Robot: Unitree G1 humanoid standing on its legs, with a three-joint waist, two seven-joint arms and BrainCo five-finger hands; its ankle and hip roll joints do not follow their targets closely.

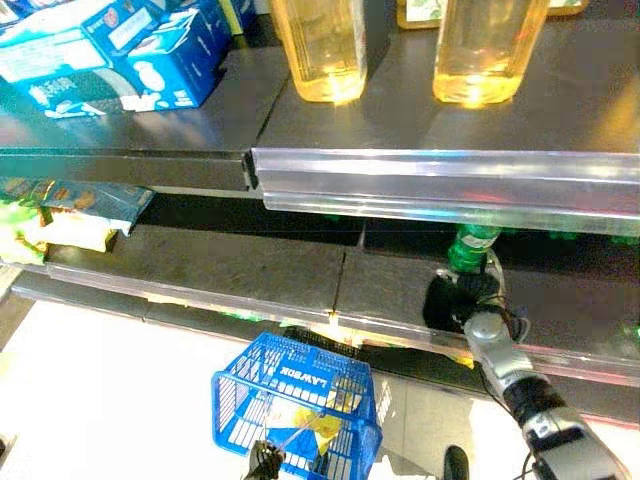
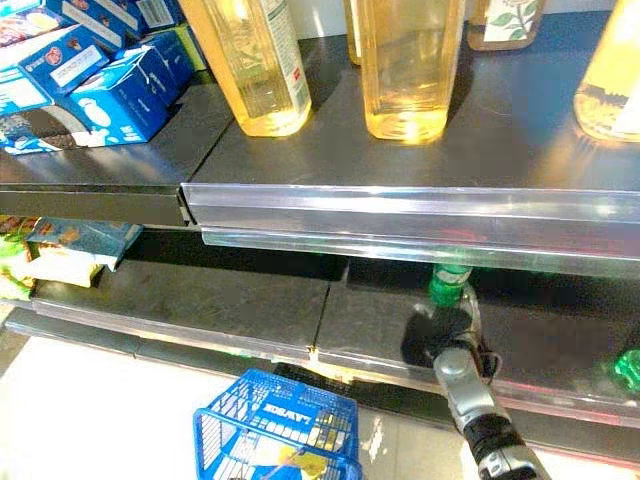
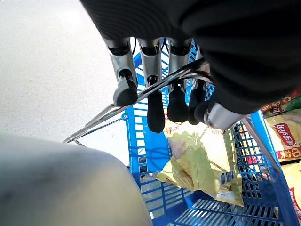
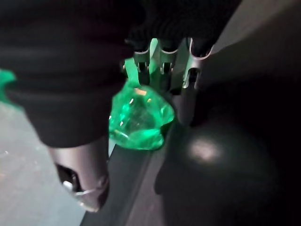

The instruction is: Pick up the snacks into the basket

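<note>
Green bottle (image 4: 138, 120) gripped by right hand (image 4: 155, 70); left hand (image 3: 160, 89) hooks basket handle (image 3: 141, 96).

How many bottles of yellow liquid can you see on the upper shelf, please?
5 in the right eye view: one left of centre, one at centre, two behind, one at the right edge. Others may be hidden.
</note>
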